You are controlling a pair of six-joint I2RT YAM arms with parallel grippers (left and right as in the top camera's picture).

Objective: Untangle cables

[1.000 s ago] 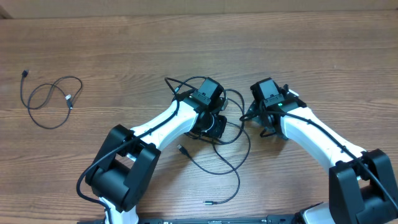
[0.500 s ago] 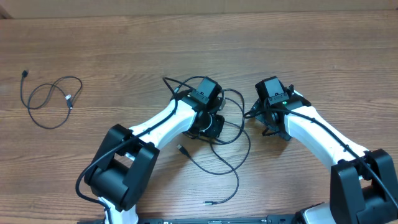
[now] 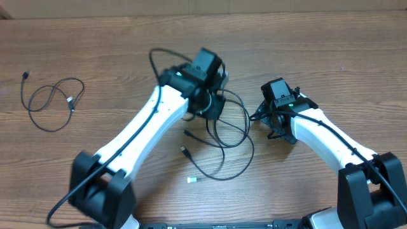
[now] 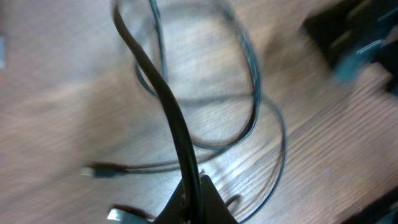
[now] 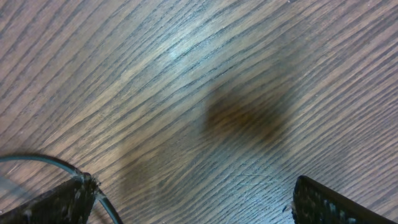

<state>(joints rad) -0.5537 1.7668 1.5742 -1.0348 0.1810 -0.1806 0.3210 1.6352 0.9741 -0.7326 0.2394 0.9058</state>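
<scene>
Pinching one black cable [image 4: 168, 106], your left gripper [image 4: 189, 200] is closed fully on it, and the cable goes away from the tips in a long curve. Below it, the other cables [image 3: 232, 137] lie in loose loops that cross each other on the table [image 3: 318, 57], between the two arms. Your right gripper [image 5: 193, 202] stands wide open and holds nothing; a thin loop passes just beside one of its fingers [image 5: 56, 199]. A separate coil [image 3: 51, 102] lies well apart, at the left side.
</scene>
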